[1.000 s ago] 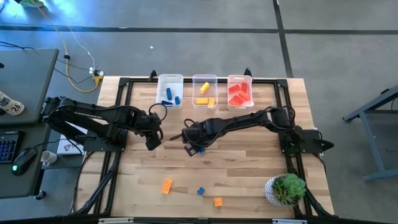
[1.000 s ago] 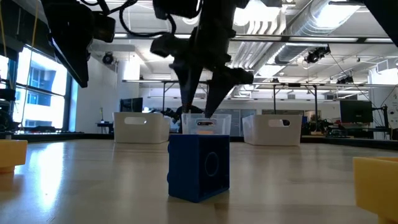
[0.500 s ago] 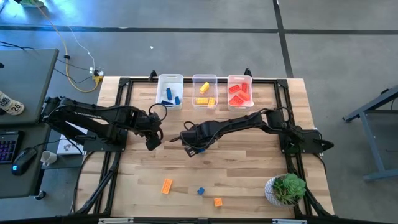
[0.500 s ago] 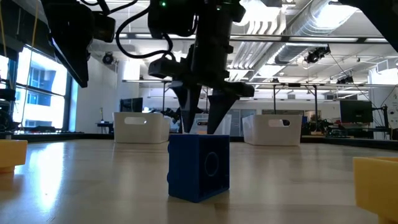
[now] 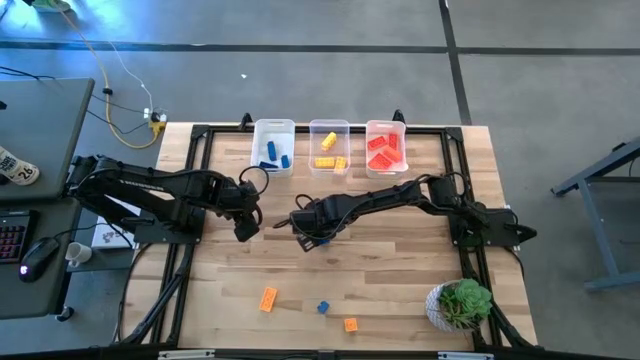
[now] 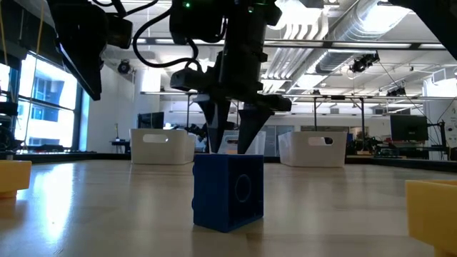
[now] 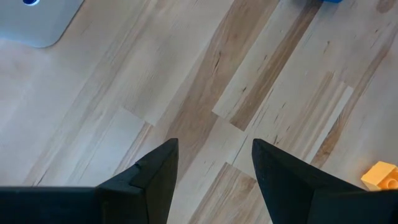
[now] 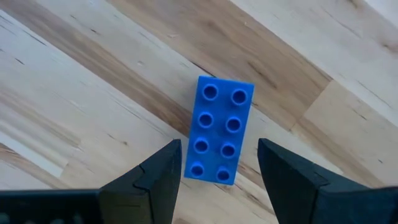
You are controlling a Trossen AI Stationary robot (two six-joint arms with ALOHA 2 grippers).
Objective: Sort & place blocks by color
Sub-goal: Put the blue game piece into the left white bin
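Now the right gripper [image 8: 217,180], fingers wide, hangs over a blue block [image 8: 219,129] lying at the frame's centre; next, I judge, it must descend and close.

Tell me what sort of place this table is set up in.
Most likely a robotics lab or open industrial workspace. The low view shows exposed ceiling ducts and workbenches with monitors behind the wooden table. From above, the floor is bare concrete, and a desk with a keyboard stands beside the left arm.
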